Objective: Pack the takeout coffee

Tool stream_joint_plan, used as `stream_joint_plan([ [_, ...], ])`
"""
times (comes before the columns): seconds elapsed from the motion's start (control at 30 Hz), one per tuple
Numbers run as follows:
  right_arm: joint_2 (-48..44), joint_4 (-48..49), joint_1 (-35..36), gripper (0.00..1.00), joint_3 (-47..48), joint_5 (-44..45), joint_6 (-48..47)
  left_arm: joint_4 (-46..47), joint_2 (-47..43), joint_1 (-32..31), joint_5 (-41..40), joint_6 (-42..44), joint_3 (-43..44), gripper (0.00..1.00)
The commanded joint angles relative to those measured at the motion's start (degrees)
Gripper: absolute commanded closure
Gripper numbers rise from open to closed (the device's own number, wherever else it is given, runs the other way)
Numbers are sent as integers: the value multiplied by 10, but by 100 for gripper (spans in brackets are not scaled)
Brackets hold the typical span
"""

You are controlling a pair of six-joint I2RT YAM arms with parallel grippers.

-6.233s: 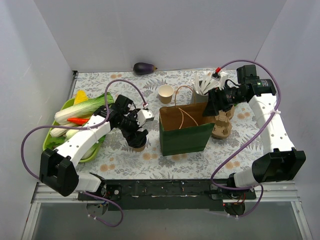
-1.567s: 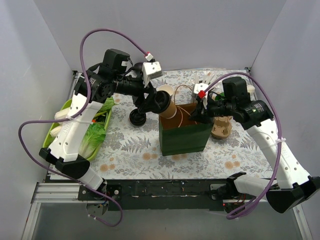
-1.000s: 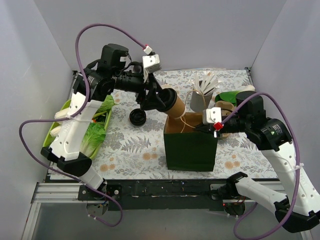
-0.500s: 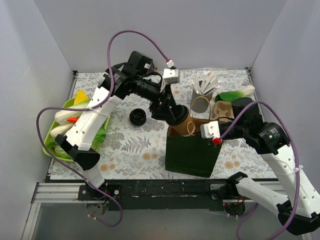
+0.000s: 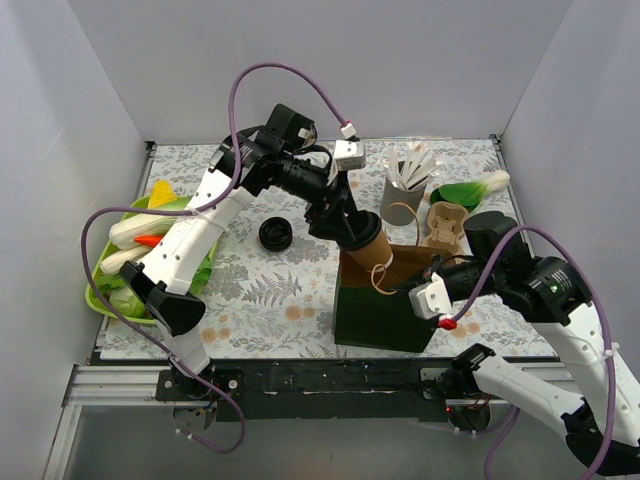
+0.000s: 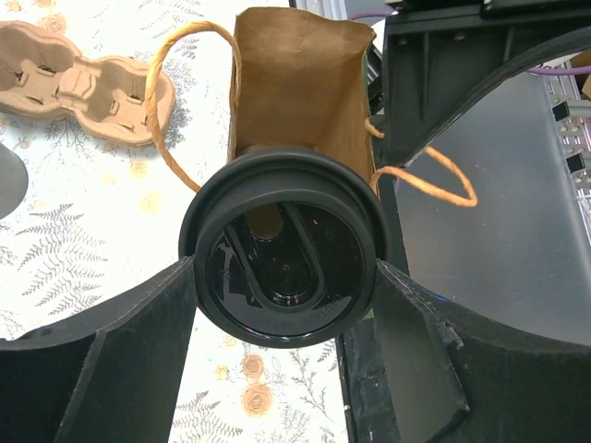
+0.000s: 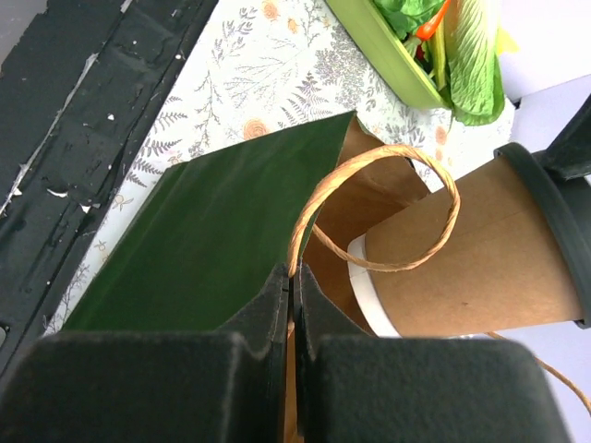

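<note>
Clamping takeout coffee (image 5: 364, 245) mid-frame at lid rim with my left gripper (image 6: 284, 277); paper wall likely crushable. Right gripper (image 7: 293, 281) pinches green bag (image 5: 375, 315).

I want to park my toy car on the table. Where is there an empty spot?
The biggest bare patch is at the front, between the vegetable tray and the green bag, just in front of the black lids. The back right corner is crowded: a grey cup of white sticks, a cardboard cup carrier and a leafy green.
</note>
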Motion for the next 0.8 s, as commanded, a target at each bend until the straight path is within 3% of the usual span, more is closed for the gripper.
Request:
stream_joint_plan([
  [0.0,-19,-16,4,99,-12,-9,-67,-9,-5,-15,13,36,-6,100],
  [0.6,-38,13,5,99,-9,-6,-49,5,37,-96,-97,108,-39,100],
  [0.63,-42,25,5,95,-13,-2,-46,5,43,-102,-102,109,-40,100],
  [0.67,-54,34,5,81,-17,10,-32,3,47,-107,-106,126,-41,100],
  [0.77,-83,82,4,63,-29,57,8,10,52,-117,-131,131,-47,100],
])
